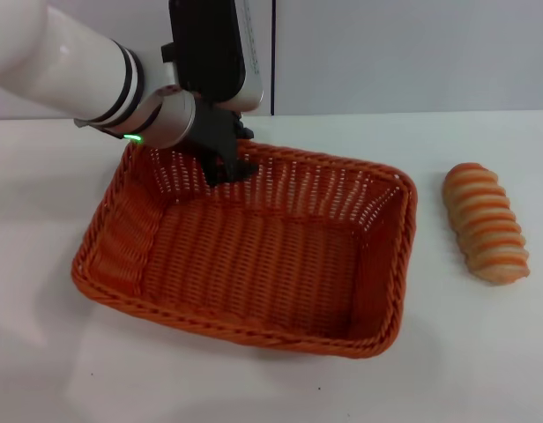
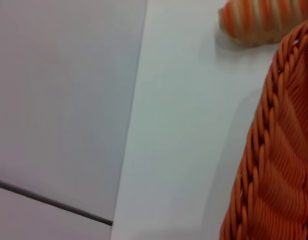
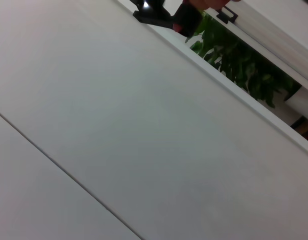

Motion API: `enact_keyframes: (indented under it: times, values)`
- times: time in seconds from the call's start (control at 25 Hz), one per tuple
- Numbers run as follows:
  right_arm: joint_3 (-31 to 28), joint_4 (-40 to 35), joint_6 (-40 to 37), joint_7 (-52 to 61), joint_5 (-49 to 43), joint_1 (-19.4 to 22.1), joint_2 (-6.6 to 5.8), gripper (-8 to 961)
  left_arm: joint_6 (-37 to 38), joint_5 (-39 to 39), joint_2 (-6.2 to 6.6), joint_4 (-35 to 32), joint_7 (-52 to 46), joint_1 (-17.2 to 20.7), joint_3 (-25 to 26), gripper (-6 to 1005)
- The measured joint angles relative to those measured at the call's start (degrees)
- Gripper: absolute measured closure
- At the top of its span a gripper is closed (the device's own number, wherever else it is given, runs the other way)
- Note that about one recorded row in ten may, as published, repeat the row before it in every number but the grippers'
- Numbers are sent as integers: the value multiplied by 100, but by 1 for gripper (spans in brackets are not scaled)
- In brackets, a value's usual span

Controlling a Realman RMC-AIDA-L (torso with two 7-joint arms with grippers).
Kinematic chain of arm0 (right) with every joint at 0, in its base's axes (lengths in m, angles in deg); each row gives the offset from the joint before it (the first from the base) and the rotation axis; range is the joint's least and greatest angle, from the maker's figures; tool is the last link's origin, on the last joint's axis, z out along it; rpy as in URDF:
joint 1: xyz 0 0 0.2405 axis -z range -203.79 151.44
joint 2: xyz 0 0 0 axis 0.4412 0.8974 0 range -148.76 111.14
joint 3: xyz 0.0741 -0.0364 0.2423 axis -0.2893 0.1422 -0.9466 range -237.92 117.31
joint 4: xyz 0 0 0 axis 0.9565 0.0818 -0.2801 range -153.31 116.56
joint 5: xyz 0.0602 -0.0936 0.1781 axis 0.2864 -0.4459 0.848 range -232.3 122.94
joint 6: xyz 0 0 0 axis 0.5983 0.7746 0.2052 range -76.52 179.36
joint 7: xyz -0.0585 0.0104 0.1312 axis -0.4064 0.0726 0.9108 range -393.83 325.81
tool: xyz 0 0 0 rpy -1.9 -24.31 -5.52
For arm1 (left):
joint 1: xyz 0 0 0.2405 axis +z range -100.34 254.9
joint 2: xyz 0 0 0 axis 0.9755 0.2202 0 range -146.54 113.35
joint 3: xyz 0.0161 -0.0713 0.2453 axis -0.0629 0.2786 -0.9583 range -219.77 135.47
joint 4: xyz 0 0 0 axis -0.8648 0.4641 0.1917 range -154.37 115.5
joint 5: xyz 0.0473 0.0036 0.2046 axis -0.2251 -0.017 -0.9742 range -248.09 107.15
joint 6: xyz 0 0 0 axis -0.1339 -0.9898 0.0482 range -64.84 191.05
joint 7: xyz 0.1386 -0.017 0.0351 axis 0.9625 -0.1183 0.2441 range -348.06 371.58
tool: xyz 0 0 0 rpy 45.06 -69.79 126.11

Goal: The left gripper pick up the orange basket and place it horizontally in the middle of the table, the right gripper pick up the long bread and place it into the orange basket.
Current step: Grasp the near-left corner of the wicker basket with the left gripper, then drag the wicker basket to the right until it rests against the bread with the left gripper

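The orange basket (image 1: 254, 256) lies flat on the white table (image 1: 483, 370), its long side running left to right in the head view. My left gripper (image 1: 226, 163) reaches down over the basket's far rim near the left corner, one black finger inside the wall, closing on that rim. The left wrist view shows part of the basket's braided rim (image 2: 266, 150). The long bread (image 1: 486, 222), striped orange-brown and cream, rests on the table to the right of the basket, apart from it; one end of the long bread (image 2: 264, 20) also shows in the left wrist view. My right gripper is out of view.
A pale wall (image 1: 404, 53) stands behind the table's far edge. The right wrist view faces a blank wall panel (image 3: 119, 125) with green plant leaves (image 3: 234, 65) beyond it.
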Motion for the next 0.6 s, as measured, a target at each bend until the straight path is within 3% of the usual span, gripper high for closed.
enact_keyframes:
  times: [0.2,0.6]
  values:
    - [-39,-5,1,2,0,0,0,122,0,0,0,0,0,0,0,635]
    - [-159,-8,51,3,6,-17,-9,122,222,-120,18,206,-916,-183,319,697]
